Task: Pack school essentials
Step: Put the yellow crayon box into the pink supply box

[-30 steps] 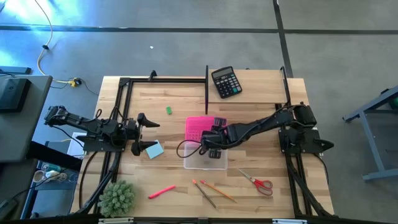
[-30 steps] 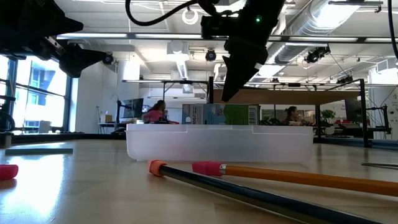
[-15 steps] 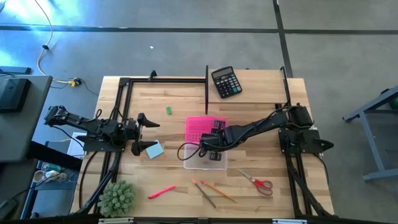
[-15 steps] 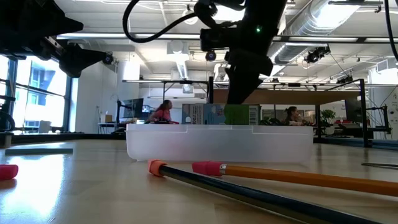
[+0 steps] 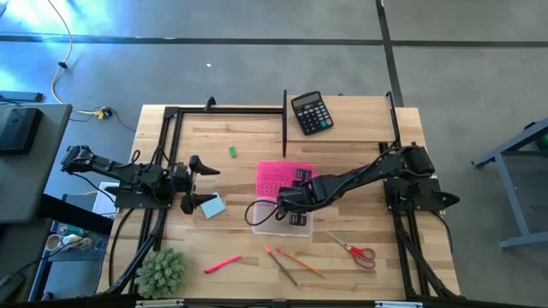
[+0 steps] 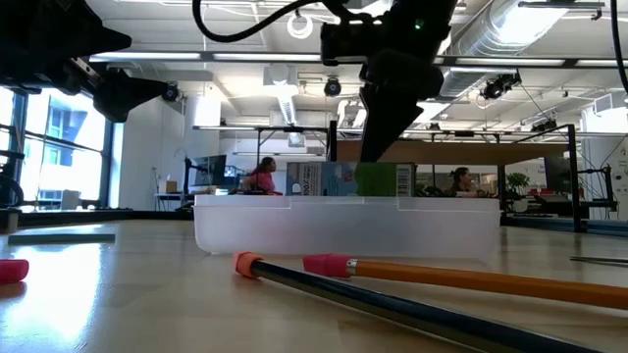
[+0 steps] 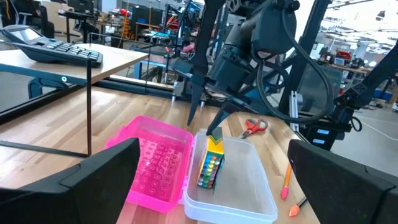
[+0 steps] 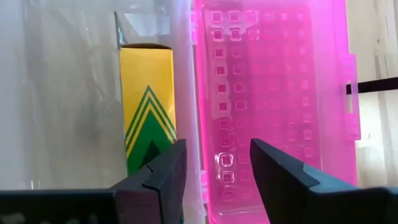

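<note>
crayon box (image 7: 210,163) in case (image 7: 239,198) (lid beside) — table

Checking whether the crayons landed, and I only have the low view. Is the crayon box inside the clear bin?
Observer: Yes, the crayon box lies in the clear bin, along the wall by the pink lid.
Operator: Does the right pincer hold it?
Observer: No, the right pincer is open, just above the box's end.
Operator: What's not packed yet?
Observer: The scissors, pencils, pen, eraser and sticky-note pad lie outside the bin.
</note>
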You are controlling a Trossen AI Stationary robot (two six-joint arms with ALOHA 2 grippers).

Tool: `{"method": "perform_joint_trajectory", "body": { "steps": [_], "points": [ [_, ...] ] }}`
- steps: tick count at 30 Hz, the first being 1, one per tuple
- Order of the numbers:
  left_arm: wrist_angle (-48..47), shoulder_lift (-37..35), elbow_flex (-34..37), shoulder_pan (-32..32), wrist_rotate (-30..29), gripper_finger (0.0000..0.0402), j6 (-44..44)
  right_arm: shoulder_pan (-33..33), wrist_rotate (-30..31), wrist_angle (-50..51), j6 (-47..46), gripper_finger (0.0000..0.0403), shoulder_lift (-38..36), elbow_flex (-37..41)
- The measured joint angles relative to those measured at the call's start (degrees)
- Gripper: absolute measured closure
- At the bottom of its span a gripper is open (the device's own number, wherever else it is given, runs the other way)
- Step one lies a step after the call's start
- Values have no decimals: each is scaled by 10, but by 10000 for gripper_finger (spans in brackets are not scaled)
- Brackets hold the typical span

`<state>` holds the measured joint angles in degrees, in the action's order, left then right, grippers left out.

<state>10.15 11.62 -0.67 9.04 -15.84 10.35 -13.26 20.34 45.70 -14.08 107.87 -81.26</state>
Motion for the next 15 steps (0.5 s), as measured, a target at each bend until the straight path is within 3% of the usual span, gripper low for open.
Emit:
{"method": "perform_joint_trajectory", "body": {
  "steps": [15],
  "points": [
    [0, 0, 0, 0, 0, 2, 2, -17, -25, -7, -1, 236, -6, 0]
  ]
}}
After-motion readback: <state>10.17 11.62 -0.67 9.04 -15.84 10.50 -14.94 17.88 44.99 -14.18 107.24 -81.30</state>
